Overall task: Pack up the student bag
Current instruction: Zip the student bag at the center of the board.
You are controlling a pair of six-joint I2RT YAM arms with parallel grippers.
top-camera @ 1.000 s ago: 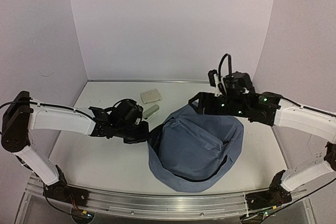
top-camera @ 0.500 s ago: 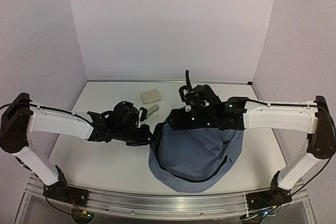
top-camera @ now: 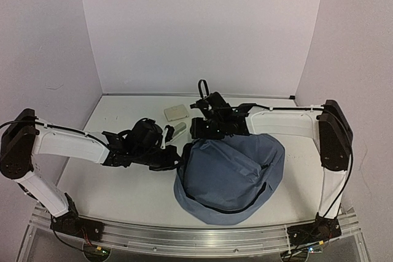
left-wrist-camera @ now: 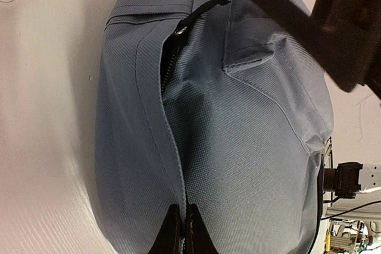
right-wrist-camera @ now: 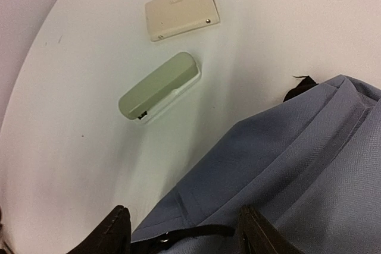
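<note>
The student bag point(top-camera: 233, 173) is sitting slumped on the bench point(top-camera: 110, 182), right of centre and towards the front edge, with its mouth facing up. The left arm point(top-camera: 67, 142) is pinching its jaws shut on the bag's fabric beside the zip. The right arm point(top-camera: 285, 121) is holding its jaws spread apart over the bag's far-left rim, gripping nothing, though the tips may be brushing the cloth. A pale green stapler point(right-wrist-camera: 159, 86) and a flat cream case point(right-wrist-camera: 181, 11) are lying just beyond the bag.

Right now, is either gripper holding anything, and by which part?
The left gripper pinches the student bag by its zip-opening edge; the right gripper holds nothing.
</note>
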